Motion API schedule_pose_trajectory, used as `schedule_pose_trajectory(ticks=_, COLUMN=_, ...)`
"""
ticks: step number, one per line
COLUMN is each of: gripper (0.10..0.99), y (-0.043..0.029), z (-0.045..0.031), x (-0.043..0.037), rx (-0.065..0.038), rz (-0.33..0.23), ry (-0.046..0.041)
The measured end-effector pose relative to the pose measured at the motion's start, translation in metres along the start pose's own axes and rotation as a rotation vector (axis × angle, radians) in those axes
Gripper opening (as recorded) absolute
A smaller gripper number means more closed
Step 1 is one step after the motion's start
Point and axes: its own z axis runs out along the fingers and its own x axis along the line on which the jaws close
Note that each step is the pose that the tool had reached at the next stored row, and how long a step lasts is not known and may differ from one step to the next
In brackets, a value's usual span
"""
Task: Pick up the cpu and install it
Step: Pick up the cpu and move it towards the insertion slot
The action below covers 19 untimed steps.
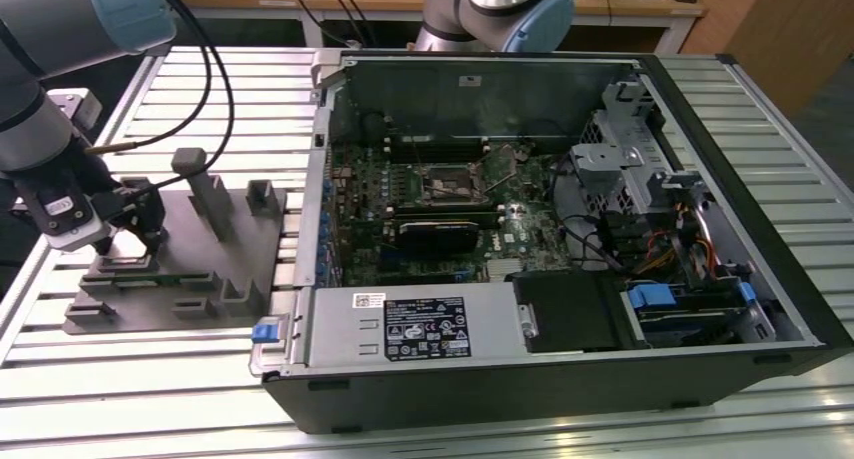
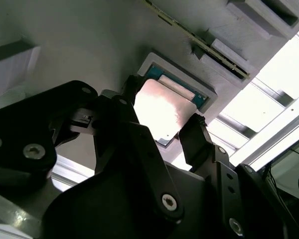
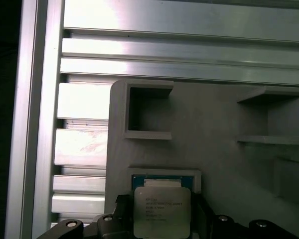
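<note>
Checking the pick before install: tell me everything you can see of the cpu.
The cpu is a flat square chip: a silvery metal lid with small dark print, on a blue-green board that rims it. It lies flat in a shallow framed pocket of the grey fixture plate. The end effector flanks two opposite edges.

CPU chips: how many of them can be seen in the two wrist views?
1. The cpu lies in a framed pocket of the grey fixture plate; both wrist views show this same chip. More could be hidden beyond the frames.
</note>
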Motion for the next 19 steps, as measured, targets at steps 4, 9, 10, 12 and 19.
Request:
schedule_pose_trajectory(ticks=4, gripper=0.624, y=0.0000, z=0.0000, x=0.0002, rx=0.000, rz=0.000, ry=0.0000)
schedule_pose_trajectory(ticks=9, gripper=0.624, y=0.0000, z=0.0000, x=0.0004, rx=0.000, rz=0.000, ry=0.0000)
schedule_pose_trajectory(ticks=10, gripper=0.604, y=0.0000, z=0.0000, x=0.0004, rx=0.000, rz=0.000, ry=0.0000)
schedule_pose_trajectory(ticks=12, gripper=0.545, y=0.0000, z=0.0000, x=0.0005, rx=0.000, rz=0.000, ry=0.0001)
schedule_pose_trajectory(ticks=19, gripper=0.545, y=0.0000, z=-0.0008, x=0.0007, rx=0.000, rz=0.000, ry=0.0000)
